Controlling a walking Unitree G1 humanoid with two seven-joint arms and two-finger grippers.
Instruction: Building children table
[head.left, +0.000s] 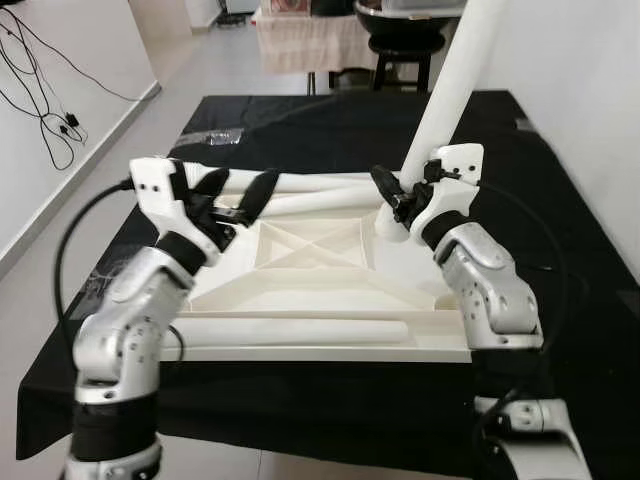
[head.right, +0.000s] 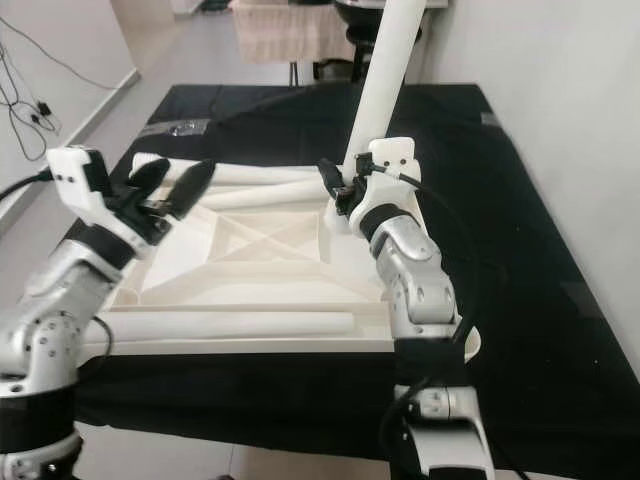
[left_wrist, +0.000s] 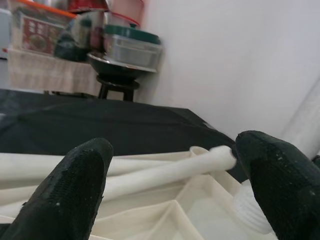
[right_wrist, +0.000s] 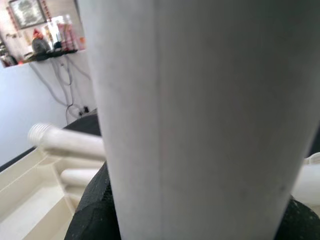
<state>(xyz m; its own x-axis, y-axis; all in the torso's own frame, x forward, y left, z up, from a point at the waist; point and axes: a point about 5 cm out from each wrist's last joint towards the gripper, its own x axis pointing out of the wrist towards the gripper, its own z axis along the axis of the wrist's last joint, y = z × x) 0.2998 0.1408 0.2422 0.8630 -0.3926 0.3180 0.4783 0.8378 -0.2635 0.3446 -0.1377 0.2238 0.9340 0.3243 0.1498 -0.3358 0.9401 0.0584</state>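
The white children's tabletop (head.left: 330, 290) lies upside down on a black-covered table (head.left: 560, 200). A white leg (head.left: 455, 90) is held tilted over its right part. My right gripper (head.left: 395, 195) is shut on that leg near its base; the right wrist view has the leg (right_wrist: 200, 100) between black fingers (right_wrist: 92, 210). My left gripper (head.left: 240, 195) hovers open over the far left part of the tabletop, nothing between its fingers (left_wrist: 75, 190). Two loose legs (head.left: 310, 183) lie along the far edge just beyond it. Another loose leg (head.left: 300, 330) lies along the near edge.
A black stool (head.left: 405, 40) carrying a bowl and a cloth-covered stand (head.left: 310, 40) are behind the table. Cables (head.left: 50, 100) hang on the left wall. A strip of clear tape lies on the black cloth at the far left. A white wall runs along the right.
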